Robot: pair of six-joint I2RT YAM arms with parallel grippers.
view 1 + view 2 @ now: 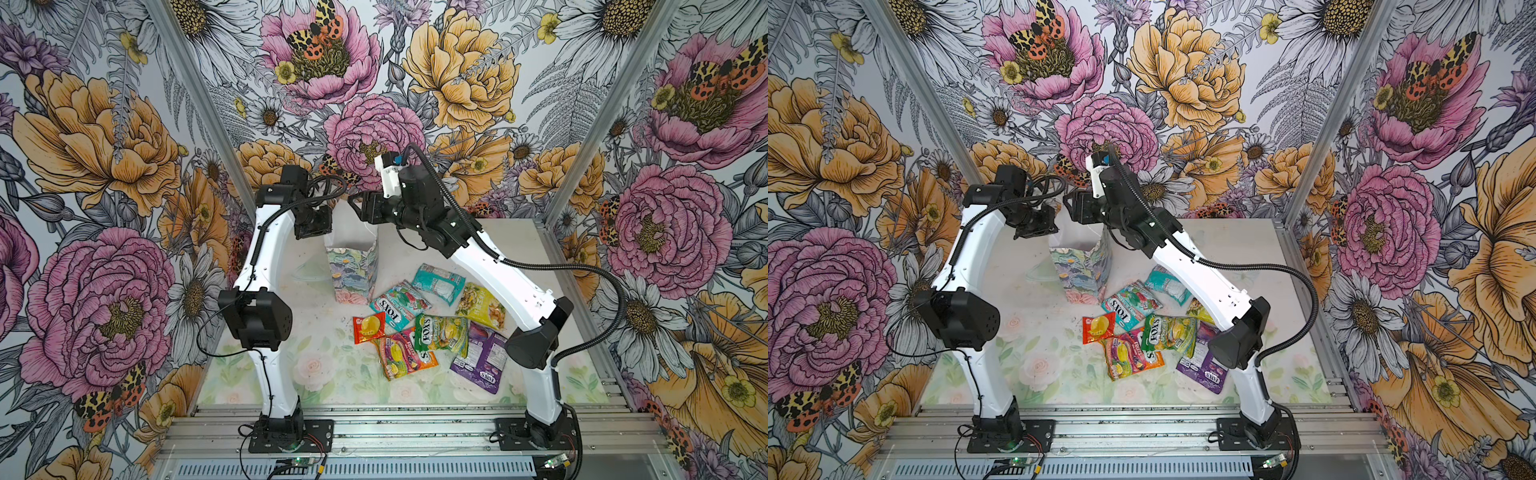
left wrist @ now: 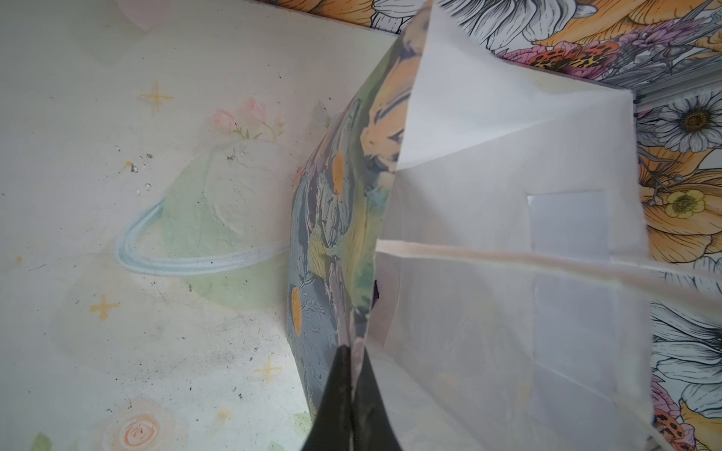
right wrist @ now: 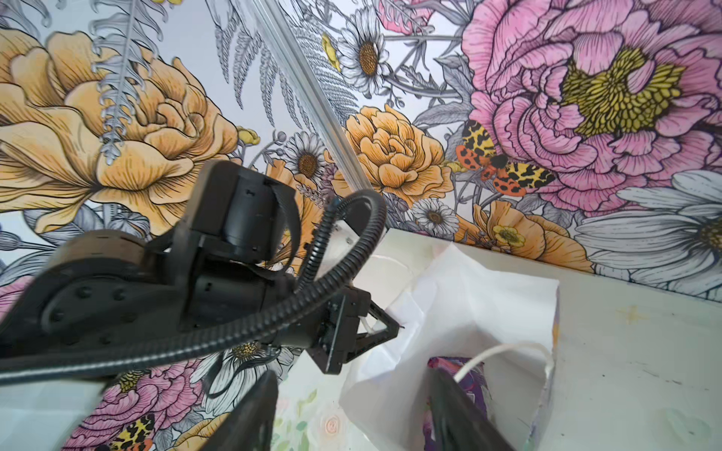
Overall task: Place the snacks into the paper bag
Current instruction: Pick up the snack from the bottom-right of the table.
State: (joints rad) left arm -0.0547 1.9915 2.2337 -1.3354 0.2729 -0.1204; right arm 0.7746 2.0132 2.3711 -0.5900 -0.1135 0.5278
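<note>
At the centre of both top views the paper bag [image 1: 353, 266] stands upright, its rim pinched by the left pincer [image 2: 351, 359], while the spread right pincer [image 3: 351, 373] over a purple packet [image 3: 445, 365] inside could snag the cord handle [image 3: 508, 345] and tip it

The left pincer [image 2: 352, 353] grips the rim of the paper bag [image 2: 480, 164], its two black fingers [image 2: 338, 394] pressed together with the paper wall between them. The bag's mouth gapes, showing a creased white inside. Its outer wall, painted in blue-grey, green and orange, bulges toward the bench [image 2: 117, 195]. A pale cord handle [image 2: 508, 257] runs across the opening. A small dark purple patch shows just inside the rim, too little to identify. The bench carries a faded print of a ringed planet, yellow stars and roses. Floral wallpaper [image 2: 683, 129] stands beyond the bag
</note>
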